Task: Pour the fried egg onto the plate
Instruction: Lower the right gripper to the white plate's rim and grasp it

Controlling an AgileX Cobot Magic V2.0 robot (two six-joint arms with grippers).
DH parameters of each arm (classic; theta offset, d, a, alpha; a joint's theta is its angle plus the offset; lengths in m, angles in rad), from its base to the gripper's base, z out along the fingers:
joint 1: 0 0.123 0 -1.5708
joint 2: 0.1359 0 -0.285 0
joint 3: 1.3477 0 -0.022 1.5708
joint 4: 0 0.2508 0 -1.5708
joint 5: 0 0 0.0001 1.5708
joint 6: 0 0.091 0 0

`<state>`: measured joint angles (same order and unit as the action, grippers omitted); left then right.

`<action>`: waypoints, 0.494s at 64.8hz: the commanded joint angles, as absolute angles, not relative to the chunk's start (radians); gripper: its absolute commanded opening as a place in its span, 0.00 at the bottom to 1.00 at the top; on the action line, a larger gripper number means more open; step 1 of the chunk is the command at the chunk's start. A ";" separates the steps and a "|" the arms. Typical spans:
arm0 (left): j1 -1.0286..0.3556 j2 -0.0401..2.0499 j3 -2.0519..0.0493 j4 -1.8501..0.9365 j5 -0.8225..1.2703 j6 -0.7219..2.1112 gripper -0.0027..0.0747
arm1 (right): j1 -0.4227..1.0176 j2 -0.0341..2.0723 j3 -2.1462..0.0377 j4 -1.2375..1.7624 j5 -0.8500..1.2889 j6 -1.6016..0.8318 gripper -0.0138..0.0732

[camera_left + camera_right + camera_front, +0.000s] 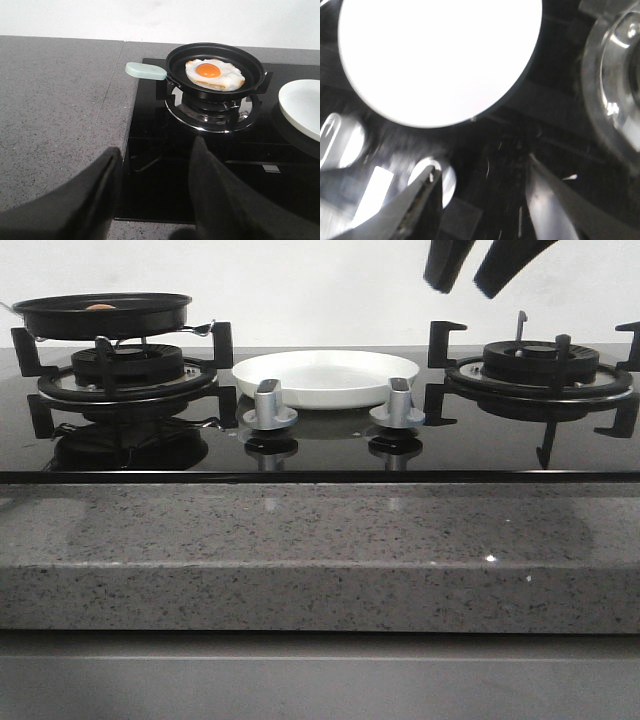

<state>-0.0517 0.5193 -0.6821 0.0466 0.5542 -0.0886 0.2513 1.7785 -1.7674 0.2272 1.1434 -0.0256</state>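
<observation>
On the left burner sits a black frying pan [215,67], and the fried egg [215,74] lies flat inside it, white around a round orange yolk. You cannot lift the egg by itself; it looks thin, soft and floppy, and it would likely tear or slip if pinched. So take hold of the pan by its pale green handle [145,71], which sticks out over the grey desk [55,105], away from the plate. The pan looks stiff and heavier than the egg, so grip the handle firmly before you tip it. The egg may slide fast on the smooth pan, so tilt slowly. The plate [325,377] waits just beside the pan, in the middle of the black stove top [320,445], behind two silver knobs [270,405], and it has nothing on it yet. Your left hand [155,195] is well back from the handle, fingers apart, holding nothing. Your right hand [487,265] hangs high above the right burner [540,365], fingers apart too, and the right wrist view looks down on the plate.
</observation>
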 commanded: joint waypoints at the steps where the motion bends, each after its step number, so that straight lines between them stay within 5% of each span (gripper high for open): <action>1: -0.048 0.530 -0.718 0.049 0.473 -0.098 0.44 | 0.228 1.800 -1.870 0.244 1.155 0.006 0.61; 32: -0.048 0.530 -0.718 0.049 0.473 -0.098 0.44 | 0.169 2.073 -2.130 0.396 1.278 0.020 0.61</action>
